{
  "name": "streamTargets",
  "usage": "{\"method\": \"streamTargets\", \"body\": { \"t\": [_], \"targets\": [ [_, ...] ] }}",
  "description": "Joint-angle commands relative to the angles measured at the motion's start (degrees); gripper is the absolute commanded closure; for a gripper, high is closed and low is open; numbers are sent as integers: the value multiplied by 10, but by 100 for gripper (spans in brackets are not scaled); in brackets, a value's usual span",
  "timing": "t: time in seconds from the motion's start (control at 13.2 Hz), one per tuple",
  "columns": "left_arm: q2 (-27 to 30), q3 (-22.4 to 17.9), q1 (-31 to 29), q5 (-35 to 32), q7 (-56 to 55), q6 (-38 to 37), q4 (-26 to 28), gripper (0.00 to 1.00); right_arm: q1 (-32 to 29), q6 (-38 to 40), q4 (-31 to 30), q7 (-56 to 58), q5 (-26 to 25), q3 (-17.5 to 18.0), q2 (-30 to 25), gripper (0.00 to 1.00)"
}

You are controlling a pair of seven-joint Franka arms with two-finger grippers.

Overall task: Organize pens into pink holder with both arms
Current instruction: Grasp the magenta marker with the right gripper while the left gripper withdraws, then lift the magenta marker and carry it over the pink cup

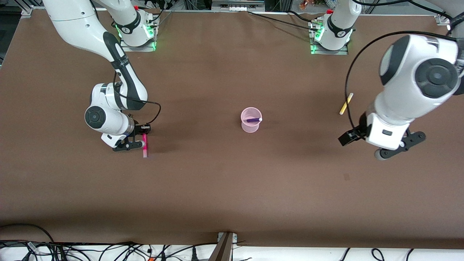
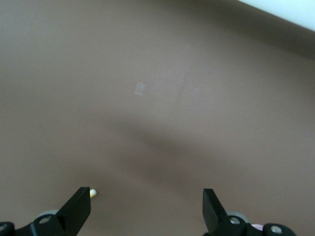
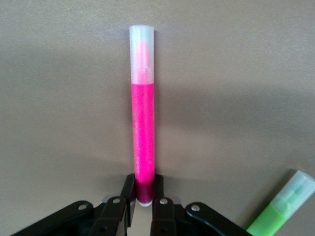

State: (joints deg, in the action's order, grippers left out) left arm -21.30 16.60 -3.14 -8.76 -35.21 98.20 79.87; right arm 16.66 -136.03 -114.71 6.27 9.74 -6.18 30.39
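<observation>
The pink holder [image 1: 250, 120] stands at the middle of the table with the dark purple pen [image 1: 253, 119] in it. My right gripper [image 1: 139, 142] is low at the table toward the right arm's end, shut on the end of the magenta pen [image 1: 145, 145]; the right wrist view shows its gripper [image 3: 143, 194] closed around the pen [image 3: 143, 123]. The light green pen [image 3: 284, 211] lies beside it and is hidden in the front view. The yellow pen [image 1: 346, 103] lies toward the left arm's end. My left gripper [image 1: 400, 145] is open and empty over bare table close to the yellow pen, and it [image 2: 146, 209] shows wide open in the left wrist view.
The brown table [image 1: 232, 188] is bare nearer the front camera. A small pale yellow tip [image 2: 93, 192] shows beside one left finger. Cables run along the table's front edge [image 1: 108, 250].
</observation>
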Motion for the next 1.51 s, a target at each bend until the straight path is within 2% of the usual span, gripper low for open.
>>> {"method": "streamTargets", "body": {
  "t": [0.0, 0.15, 0.38, 0.6, 0.76, 1.06, 1.21, 1.44],
  "targets": [
    [12, 7, -48, 37, 149, -18, 25, 0, 3, 12, 8, -2, 12, 2, -3, 100],
    [14, 7, -58, 37, 208, -35, 27, 0, 3, 80, 46, -40, 12, 12, -7, 100],
    [30, 7, -68, 37, 255, -23, 53, 0, 2, 201, 126, -150, 29, 48, -7, 100],
    [55, 7, -79, 37, 262, 23, 94, 0, 19, 274, 178, -241, 139, 61, -5, 100],
    [51, 7, -81, 37, 262, 29, 94, 0, 59, 296, 202, -329, 215, 61, -6, 100],
    [50, 7, -94, 38, 277, 28, 88, 0, 143, 285, 239, -502, 379, 63, 6, 100],
    [51, 7, -95, 38, 277, 27, 86, 0, 172, 278, 279, -595, 450, 63, 28, 100],
    [54, 5, -96, 38, 277, 23, 84, 0, 208, 271, 309, -620, 548, 63, 51, 100]
  ]
}}
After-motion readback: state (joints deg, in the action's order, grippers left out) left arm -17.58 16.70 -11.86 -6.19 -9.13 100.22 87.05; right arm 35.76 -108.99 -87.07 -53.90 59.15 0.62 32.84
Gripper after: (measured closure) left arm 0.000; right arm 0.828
